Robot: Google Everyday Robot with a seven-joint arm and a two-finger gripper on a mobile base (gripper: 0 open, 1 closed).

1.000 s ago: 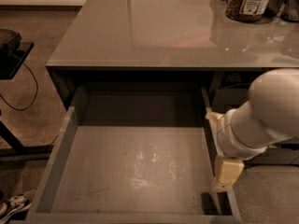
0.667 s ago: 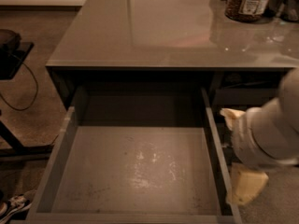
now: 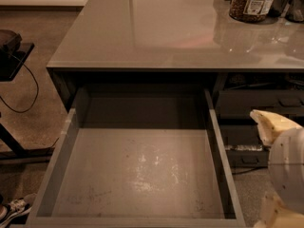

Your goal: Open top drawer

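Pincer low right, beside open top drawer; jar label unreadable

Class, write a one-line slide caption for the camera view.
The top drawer stands open and empty; the claw sits lower right, beside it.

The light was dim and warm. The countertop carried a soft pinkish glare from overhead, with bright specks near the jar. Deep shadow filled the back of the top drawer, though its scuffed floor gleamed pale mid-tray. My gripper, at the lower right edge beside the drawer, glowed cream.
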